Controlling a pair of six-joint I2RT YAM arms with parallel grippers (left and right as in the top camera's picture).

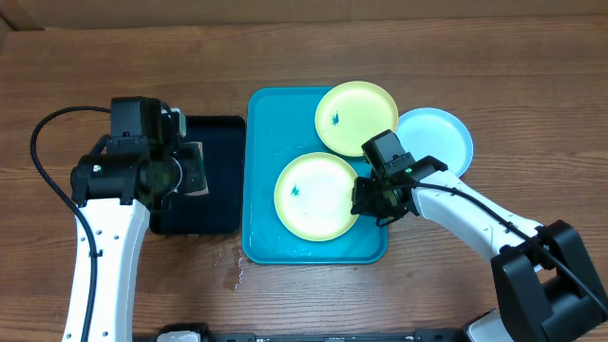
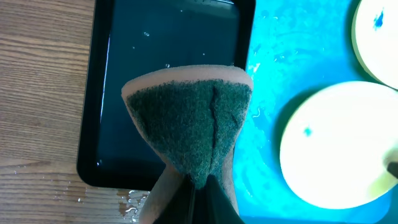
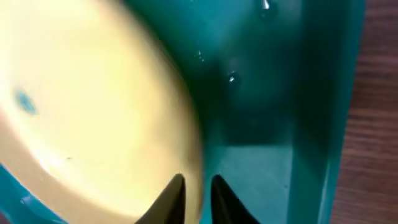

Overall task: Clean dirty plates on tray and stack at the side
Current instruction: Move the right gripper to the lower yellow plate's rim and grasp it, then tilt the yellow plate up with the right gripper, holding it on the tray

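Turquoise tray (image 1: 266,133) holds two smudged yellow-green plates (image 1: 316,195).

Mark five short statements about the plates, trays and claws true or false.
1. The light blue plate lies in the turquoise tray. False: it lies outside the tray.
2. The left claw pinches a green sponge. True.
3. The farther yellow-green plate and nearer yellow-green plate each carry a blue smudge. True.
4. The green sponge touches a plate. False: it is over the black tray.
5. The right claw straddles the nearer yellow-green plate's rim. True.
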